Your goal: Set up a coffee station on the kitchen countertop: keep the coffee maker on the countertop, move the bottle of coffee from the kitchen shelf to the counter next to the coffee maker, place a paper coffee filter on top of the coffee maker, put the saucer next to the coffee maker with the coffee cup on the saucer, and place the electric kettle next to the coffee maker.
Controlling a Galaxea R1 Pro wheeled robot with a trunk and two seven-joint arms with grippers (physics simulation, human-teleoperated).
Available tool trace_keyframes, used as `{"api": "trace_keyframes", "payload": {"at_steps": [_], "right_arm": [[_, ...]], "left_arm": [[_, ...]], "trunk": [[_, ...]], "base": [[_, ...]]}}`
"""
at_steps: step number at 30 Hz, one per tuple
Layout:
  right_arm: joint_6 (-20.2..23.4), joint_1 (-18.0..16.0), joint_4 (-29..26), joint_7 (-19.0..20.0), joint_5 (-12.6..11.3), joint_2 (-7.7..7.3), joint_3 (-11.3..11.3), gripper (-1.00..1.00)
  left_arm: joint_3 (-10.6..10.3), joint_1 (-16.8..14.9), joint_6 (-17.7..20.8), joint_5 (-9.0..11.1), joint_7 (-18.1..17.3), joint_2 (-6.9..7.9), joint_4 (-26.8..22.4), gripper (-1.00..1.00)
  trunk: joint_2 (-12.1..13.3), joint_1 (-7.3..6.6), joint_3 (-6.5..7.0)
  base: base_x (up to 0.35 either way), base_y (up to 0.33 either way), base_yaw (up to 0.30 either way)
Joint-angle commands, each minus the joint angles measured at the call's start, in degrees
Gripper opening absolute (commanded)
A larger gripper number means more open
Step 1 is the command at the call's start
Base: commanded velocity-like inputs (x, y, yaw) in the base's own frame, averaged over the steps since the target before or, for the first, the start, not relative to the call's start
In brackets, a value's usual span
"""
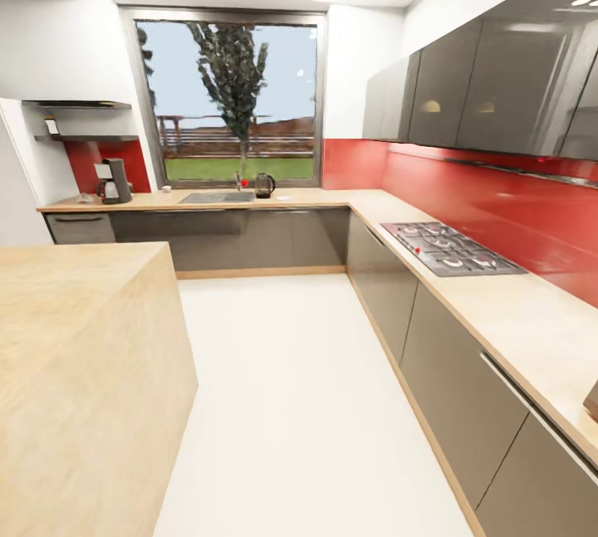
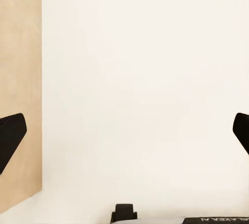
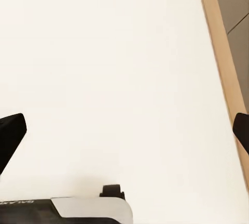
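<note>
Two empty grippers, far from the coffee corner

Two grippers hang low and point down at the white floor (image 1: 282, 404). The left gripper (image 2: 124, 135) has its jaws wide apart with nothing between them. The right gripper (image 3: 124, 135) is just the same, wide and empty. I think they are held like this because the robot is on its way and has nothing to carry yet.

The coffee maker (image 1: 114, 181) stands at the far left end of the countertop (image 1: 316, 198), below the shelf (image 1: 85, 138). It is already in its place, so it can stay. The kettle (image 1: 264, 185) sits on the same countertop by the window (image 1: 228, 101), just past the sink (image 1: 218, 197) and well apart from the coffee maker. It will have to go over there.

A small dark thing on the shelf may be the bottle (image 1: 52, 127), but it is too tiny to be sure. Something pale lies on the countertop beside the coffee maker, and I cannot tell what it is. I cannot pick out the cup, saucer or filter at all. The island (image 1: 83, 354) is close on the left and its near end is cut off. A brown thing at the right edge is cut off too.
</note>
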Motion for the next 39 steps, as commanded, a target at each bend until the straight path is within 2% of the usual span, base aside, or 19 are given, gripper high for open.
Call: {"api": "trace_keyframes", "payload": {"at_steps": [1, 8, 16, 24, 39], "right_arm": [[-0.2, 0.0, 0.0, 0.0, 0.0, 0.02, -0.1, 1.00], [-4.3, 0.0, 0.5, 0.1, -0.1, 0.02, -0.2, 1.00], [-4.6, 0.0, 0.5, 0.2, -0.2, 0.02, -0.1, 1.00], [-4.6, 0.0, 0.5, 0.3, 0.0, 0.02, 0.1, 1.00], [-4.6, 0.0, 0.6, 0.3, 0.1, 0.10, 0.2, 1.00]], "left_arm": [[0.0, -0.1, -0.2, -0.1, 0.1, 0.02, 0.0, 1.00], [0.0, 0.0, -0.3, -0.1, 0.1, 0.13, 0.0, 1.00], [0.1, -0.1, -0.4, 0.0, 0.1, 0.21, 0.0, 1.00], [0.2, -0.1, -0.4, 0.4, 0.1, 1.09, 0.1, 1.00], [0.2, -0.1, -0.4, 0.4, 0.1, 1.36, 0.1, 1.00]], "trunk": [[0.0, 0.05, -0.02], [0.0, 0.05, -0.02], [0.0, 0.05, -0.02], [0.0, 0.05, -0.02], [0.0, 0.05, -0.02]], "base": [[0.338, 0.000, 0.000], [0.338, 0.000, 0.000], [0.338, 0.000, 0.000], [0.338, 0.000, 0.000], [0.338, 0.000, 0.000]]}}
